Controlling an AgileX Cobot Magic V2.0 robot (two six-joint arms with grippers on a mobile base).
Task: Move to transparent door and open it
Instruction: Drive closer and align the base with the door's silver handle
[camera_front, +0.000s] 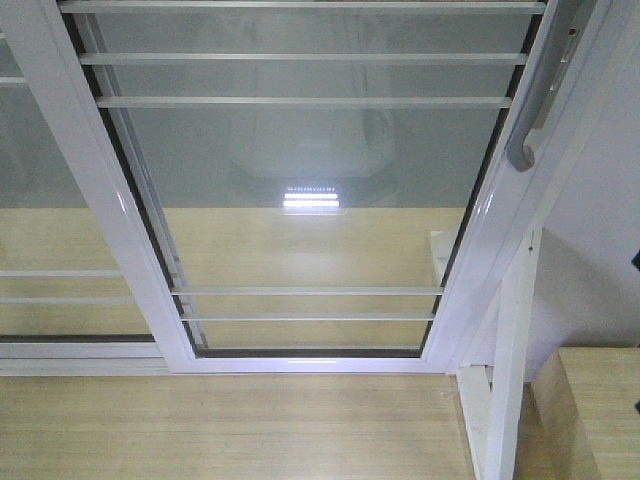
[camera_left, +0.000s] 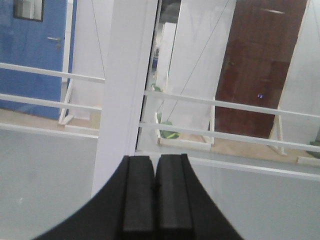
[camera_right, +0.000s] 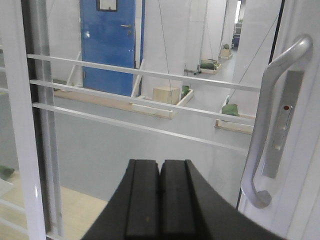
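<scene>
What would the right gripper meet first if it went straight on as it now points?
Probably the glass of the transparent door, near a white bar. The shut right gripper aims left of the grey handle, not at it. Depth is unclear.

Soft even indoor light, bright glare on transparent door (camera_front: 310, 200), mild blur

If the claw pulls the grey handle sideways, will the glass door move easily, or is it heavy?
The door is probably heavy: a tall glass pane in a metal frame, so expect a slow start. It likely slides, not swings, since it overlaps the neighbouring panel. The handle looks like a smooth, rigid tube, so the shut right claw may slip along it.
</scene>
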